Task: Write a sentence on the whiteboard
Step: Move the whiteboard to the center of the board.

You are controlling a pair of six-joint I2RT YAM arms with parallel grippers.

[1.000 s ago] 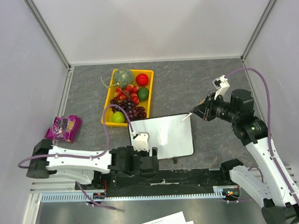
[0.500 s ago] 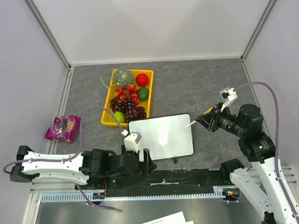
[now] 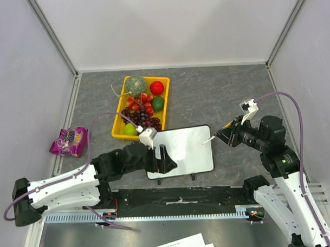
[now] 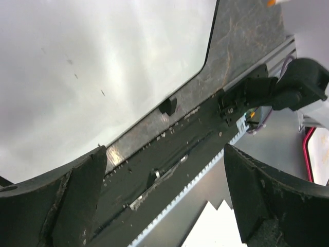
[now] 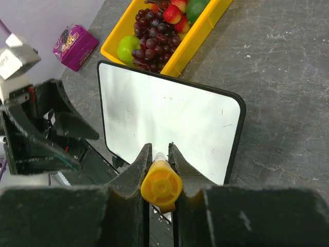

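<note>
The whiteboard (image 3: 185, 150) lies flat near the table's front edge, and its glossy face (image 5: 169, 116) shows no sentence, only faint specks. My right gripper (image 3: 222, 135) hovers at the board's right edge, shut on an orange marker (image 5: 161, 186) whose pale tip (image 3: 207, 140) points down at the board's right part. The right gripper (image 5: 159, 150) grips the marker between both fingers. My left gripper (image 3: 158, 160) hangs over the board's near left corner, open wide. In the left wrist view its jaws (image 4: 164, 150) hold nothing, with the whiteboard (image 4: 103, 62) and the base rail below.
A yellow tray (image 3: 120, 117) with grapes, strawberries and other fruit sits just behind the board's left end. A purple packet (image 3: 71, 141) lies at the left wall. A black base rail (image 3: 178, 196) runs along the near edge, with white paper sheets (image 3: 180, 245) below it.
My left arm has swung forward and carried its gripper from the board's near edge onto its left corner, jaws opening wider. My right gripper dropped slightly toward the board's right edge with the marker.
</note>
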